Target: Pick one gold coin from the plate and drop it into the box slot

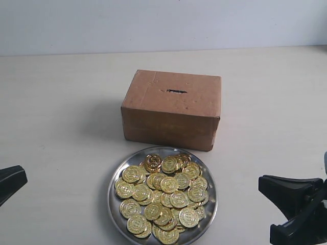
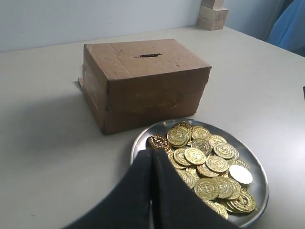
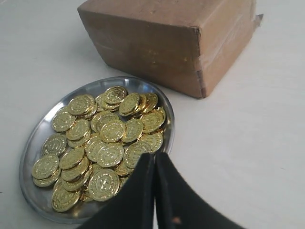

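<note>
The brown cardboard box point(image 1: 171, 109) stands mid-table, and the dark slot point(image 1: 176, 91) is cut in its top. In front of it sits the silver plate point(image 1: 113, 204), heaped with gold coins point(image 1: 163, 196). My left gripper point(image 1: 19, 177) rests low at the left edge, apart from the plate. My right gripper point(image 1: 265, 185) is at the lower right, also apart. In the left wrist view the left gripper point(image 2: 152, 151) is shut and empty near the plate point(image 2: 138, 143), with the slot point(image 2: 150, 55) beyond. The right gripper point(image 3: 155, 155) is shut and empty beside the coins point(image 3: 105, 138); the box point(image 3: 176, 38) hides its slot there.
Pale tabletop point(image 1: 61, 112) surrounds the box and plate, with a light wall behind. In the left wrist view, stacked wooden blocks point(image 2: 213, 14) stand at the table's far side, beside something blue point(image 2: 290, 24).
</note>
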`<move>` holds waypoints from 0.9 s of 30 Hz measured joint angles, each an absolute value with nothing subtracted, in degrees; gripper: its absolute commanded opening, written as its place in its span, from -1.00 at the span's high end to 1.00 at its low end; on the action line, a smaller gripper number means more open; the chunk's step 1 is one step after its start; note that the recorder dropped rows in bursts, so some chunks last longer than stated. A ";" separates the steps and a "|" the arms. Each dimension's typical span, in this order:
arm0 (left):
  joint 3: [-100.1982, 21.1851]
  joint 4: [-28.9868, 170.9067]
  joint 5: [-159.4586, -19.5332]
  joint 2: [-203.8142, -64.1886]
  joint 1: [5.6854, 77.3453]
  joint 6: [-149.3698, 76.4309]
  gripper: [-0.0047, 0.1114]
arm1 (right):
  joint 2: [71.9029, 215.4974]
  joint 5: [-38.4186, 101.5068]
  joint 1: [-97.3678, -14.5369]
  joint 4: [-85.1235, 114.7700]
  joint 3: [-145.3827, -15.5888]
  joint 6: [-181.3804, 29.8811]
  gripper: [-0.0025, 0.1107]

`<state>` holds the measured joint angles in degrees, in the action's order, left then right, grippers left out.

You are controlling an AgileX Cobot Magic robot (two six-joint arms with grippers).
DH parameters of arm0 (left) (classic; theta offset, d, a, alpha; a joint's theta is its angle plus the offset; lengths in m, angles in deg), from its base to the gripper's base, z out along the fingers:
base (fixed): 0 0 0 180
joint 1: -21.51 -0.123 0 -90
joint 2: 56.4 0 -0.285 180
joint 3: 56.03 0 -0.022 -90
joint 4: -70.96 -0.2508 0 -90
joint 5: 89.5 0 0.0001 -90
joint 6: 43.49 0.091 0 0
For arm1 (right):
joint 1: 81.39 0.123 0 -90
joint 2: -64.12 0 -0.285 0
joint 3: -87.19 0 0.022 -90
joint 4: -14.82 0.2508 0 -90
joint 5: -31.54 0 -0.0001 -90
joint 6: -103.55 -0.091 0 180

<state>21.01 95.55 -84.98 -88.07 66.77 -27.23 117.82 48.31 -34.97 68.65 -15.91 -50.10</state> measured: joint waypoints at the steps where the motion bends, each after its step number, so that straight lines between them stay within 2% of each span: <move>1: 21.01 95.55 -84.98 -87.41 66.46 -27.23 0.92 | 117.82 48.31 -34.97 68.65 -15.91 -50.10 0.96; 6: 21.01 95.55 -84.98 -81.91 59.32 -27.23 0.92 | 115.23 47.52 -34.27 68.78 -15.91 -50.21 0.96; 11: 21.01 95.55 -84.98 -73.95 48.22 -27.23 0.92 | 102.53 46.99 -38.14 68.88 -15.91 -50.21 0.96; 18: 21.01 95.55 -84.98 -66.39 36.28 -27.23 0.92 | 85.66 47.00 -52.96 68.88 -15.91 -50.21 0.96; 27: 21.01 95.55 -84.98 -64.56 29.00 -27.23 0.92 | 73.08 47.46 -73.41 69.00 -15.91 -50.31 0.96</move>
<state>21.01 95.55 -84.98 -64.56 29.00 -27.23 73.08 47.46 -73.41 69.00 -15.91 -50.31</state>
